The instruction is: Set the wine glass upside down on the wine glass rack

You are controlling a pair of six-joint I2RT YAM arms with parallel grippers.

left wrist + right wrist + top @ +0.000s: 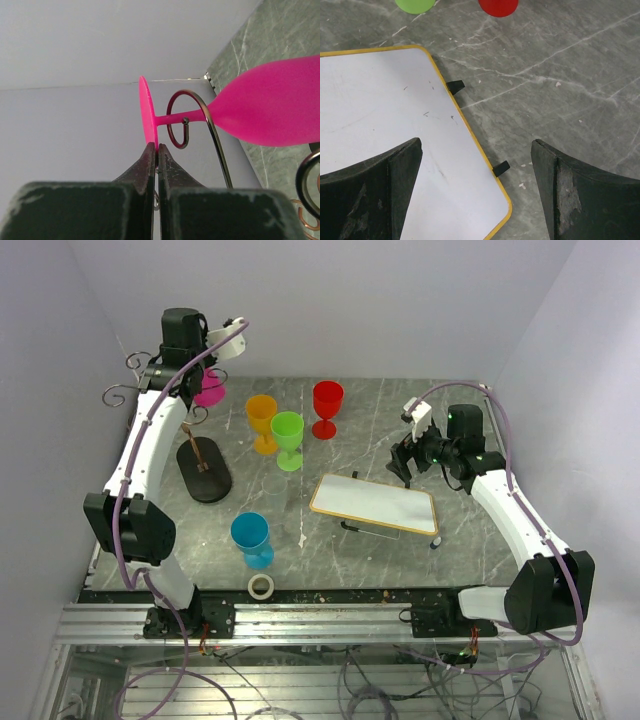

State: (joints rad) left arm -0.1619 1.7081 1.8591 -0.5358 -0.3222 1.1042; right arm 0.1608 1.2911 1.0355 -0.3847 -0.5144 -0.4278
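Left wrist view: the left gripper (158,150) pinches the foot of the pink wine glass (270,107). The glass's stem sits inside a curled arm of the wire rack (199,98), at the far left of the grey table (560,75). The right gripper (476,150) hangs with jaws wide apart over a corner of a yellow-edged white board (380,110).

The grey marble-patterned worktop (370,430) with thin white veins is closed in by three plain pale walls: the back wall (350,310) along its far edge, and the left wall (40,440) and the right wall (590,390) along its sides. A silver aluminium rail (330,622) runs along the near edge. The light is even and the shadows are soft.
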